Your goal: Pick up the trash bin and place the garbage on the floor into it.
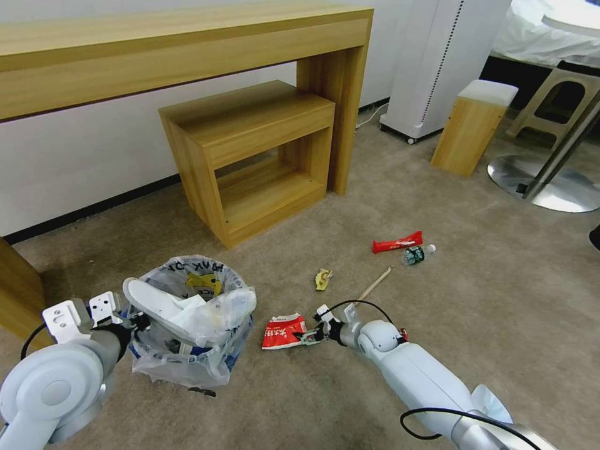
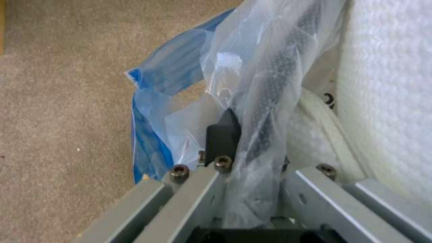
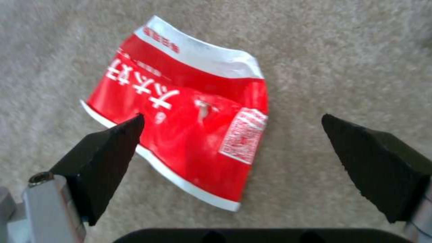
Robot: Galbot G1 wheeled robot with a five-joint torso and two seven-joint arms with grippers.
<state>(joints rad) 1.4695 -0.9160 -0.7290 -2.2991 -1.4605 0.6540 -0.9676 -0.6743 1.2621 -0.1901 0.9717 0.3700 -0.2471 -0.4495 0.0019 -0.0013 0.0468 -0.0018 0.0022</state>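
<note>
Left gripper [image 1: 134,322] clamped on the rim of the trash bin [image 1: 187,312], slipper already inside. Right gripper [image 3: 232,140] spread wide just over the red-white packet [image 3: 180,114] on the floor [image 1: 437,300] beside the bin, so mid-pickup. Probably needs a drop and pinch next; red wrapper [image 1: 397,242], small bottle [image 1: 415,253], wooden stick [image 1: 375,284] waiting farther out.

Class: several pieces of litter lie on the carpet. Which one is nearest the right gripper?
The red-and-white packet, right before the open right gripper; the red wrapper, small bottle and wooden stick lie farther off.
</note>
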